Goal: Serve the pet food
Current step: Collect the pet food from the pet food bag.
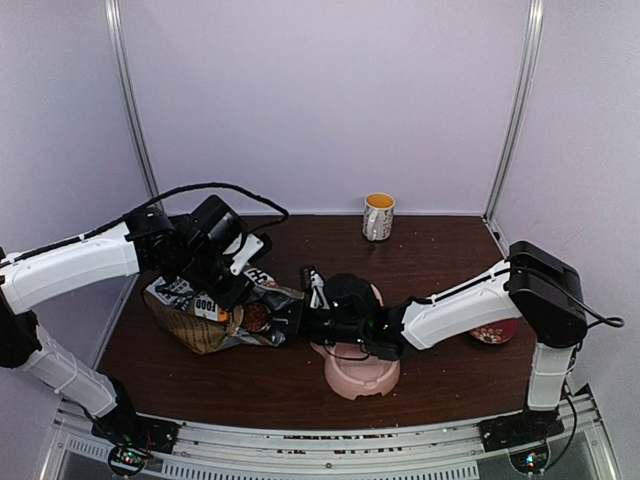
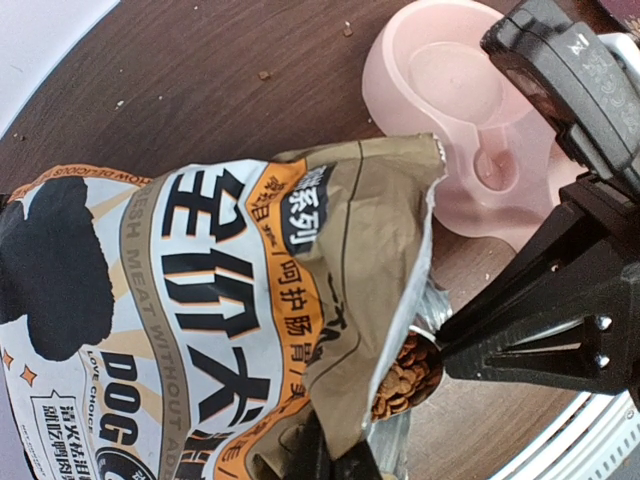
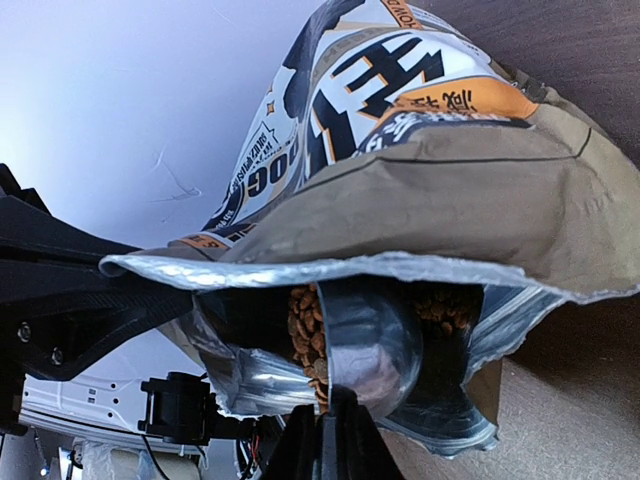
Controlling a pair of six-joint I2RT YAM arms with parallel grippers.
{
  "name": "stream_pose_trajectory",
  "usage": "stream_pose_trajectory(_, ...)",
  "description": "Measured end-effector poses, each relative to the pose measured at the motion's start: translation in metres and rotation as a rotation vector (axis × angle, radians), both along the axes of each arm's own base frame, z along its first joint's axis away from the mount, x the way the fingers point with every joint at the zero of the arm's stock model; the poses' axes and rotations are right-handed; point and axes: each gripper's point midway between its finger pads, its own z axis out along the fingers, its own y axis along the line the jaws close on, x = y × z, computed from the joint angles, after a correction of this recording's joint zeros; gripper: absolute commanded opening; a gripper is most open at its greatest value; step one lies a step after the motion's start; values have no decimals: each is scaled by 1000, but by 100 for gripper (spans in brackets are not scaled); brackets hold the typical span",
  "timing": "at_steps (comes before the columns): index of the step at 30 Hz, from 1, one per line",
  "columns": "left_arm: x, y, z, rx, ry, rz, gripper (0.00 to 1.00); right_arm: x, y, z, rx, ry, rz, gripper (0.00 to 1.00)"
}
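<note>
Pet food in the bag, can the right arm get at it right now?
Likely yes: the left gripper holds the bag open, and the right gripper has its scoop inside against the kibble.

Left fingers (image 2: 312,458) clamped, right fingers (image 3: 350,455) clamped — facing each other

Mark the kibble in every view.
Top external: kibble left of centre, in the open mouth of the bag.
Left wrist: bottom, right of centre, at the bag's mouth.
Right wrist: lower centre, inside the mouth.
Shared landmark: the printed bag.
</note>
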Motion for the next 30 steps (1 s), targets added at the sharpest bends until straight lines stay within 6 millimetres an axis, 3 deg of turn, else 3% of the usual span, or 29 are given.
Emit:
stream_pose_trajectory(20,2,2,4,-11,-7,12,0,-2,-12,3,17,9,-26,0)
stream_pose_trajectory(30,5,1,5,-22,-15,16,0,12,-9,5,-101,19,-85,0)
